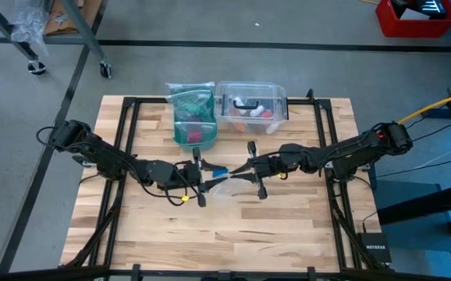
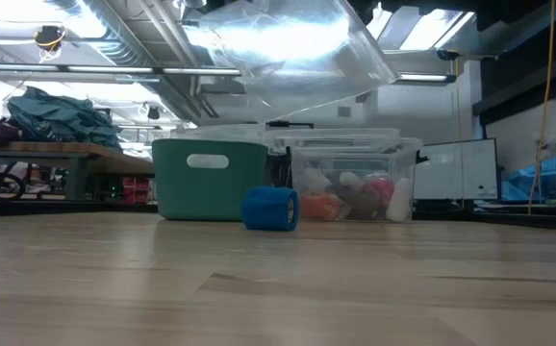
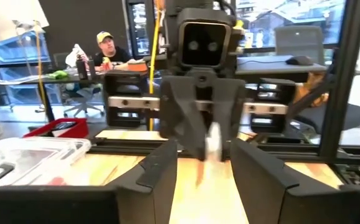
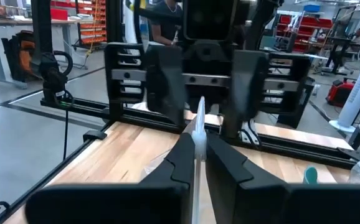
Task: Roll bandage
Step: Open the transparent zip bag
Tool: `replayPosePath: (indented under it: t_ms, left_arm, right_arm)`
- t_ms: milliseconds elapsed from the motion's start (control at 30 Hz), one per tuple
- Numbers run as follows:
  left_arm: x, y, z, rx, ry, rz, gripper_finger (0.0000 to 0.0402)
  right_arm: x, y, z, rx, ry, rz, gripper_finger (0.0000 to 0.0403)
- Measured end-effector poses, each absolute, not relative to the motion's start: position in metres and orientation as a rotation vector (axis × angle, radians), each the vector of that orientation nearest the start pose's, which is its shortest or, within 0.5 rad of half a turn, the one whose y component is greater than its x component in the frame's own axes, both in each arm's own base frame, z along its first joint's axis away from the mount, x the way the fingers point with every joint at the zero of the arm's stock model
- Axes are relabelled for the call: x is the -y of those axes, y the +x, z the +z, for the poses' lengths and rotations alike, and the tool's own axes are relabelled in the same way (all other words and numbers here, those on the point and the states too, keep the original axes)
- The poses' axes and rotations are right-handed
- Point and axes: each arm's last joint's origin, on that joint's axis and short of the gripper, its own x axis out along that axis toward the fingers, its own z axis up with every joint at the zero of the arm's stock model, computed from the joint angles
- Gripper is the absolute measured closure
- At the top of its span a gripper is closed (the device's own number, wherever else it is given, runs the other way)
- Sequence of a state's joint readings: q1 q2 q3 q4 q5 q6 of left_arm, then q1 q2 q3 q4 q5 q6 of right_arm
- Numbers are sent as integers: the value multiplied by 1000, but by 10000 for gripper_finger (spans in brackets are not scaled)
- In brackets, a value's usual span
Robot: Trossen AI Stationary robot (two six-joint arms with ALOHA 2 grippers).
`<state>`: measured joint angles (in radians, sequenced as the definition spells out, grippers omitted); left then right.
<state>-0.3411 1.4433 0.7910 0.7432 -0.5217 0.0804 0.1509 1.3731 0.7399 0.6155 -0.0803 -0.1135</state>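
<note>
Bright blue and soft, the bandage (image 2: pixel 270 209) already stands as a neat roll on the tabletop (image 1: pixel 233 226), just in front of the green bin (image 2: pixel 208 179) and clear box (image 2: pixel 355 181) — the rolling looks done. My left gripper (image 3: pixel 202 171) stands parted and empty; my right gripper (image 4: pixel 197 155) pinches a clear plastic bag (image 2: pixel 288 53) — that's what remains.

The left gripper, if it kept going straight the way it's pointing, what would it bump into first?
Probably the right gripper. It faces the open left gripper head-on, pinching a clear plastic bag; that bag's edge might come first, though depth is hard to judge.
</note>
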Motion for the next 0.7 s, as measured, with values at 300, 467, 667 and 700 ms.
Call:
replayPosePath:
  t_ms: [300, 467, 667, 700]
  left_arm:
    - [83, 300, 273, 83, 29, 140, 293]
    - [83, 300, 274, 93, 26, 140, 310]
    - [83, 300, 277, 126, 38, 143, 324]
    - [83, 300, 278, 127, 43, 143, 326]
  right_arm:
    - [-47, 294, 265, 8, -114, 230, 373]
    - [-47, 294, 265, 8, -114, 222, 372]
    - [-46, 294, 265, 8, -114, 202, 372]
    - [-46, 294, 265, 8, -114, 202, 372]
